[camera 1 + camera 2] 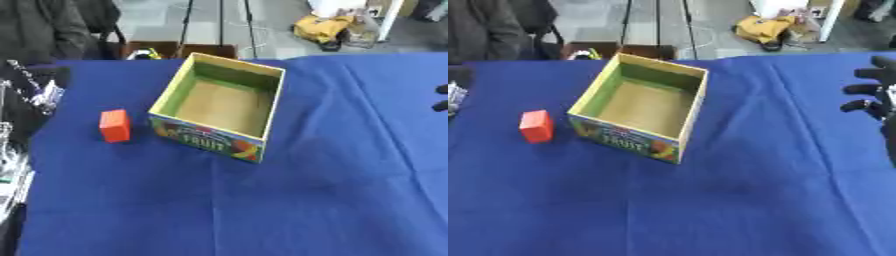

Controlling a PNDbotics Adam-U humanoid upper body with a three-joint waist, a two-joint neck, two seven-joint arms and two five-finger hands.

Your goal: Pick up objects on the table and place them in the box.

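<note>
Right hand (874, 97), cut off at frame edge, fingers slightly curled, holding nothing. Open cardboard fruit box (217, 109) and orange block (115, 125) rest on blue cloth-covered tabletop (262, 200).

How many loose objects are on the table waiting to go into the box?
1: an orange block on the blue cloth, just left of the open box. The box interior looks empty; nothing else shows.
</note>
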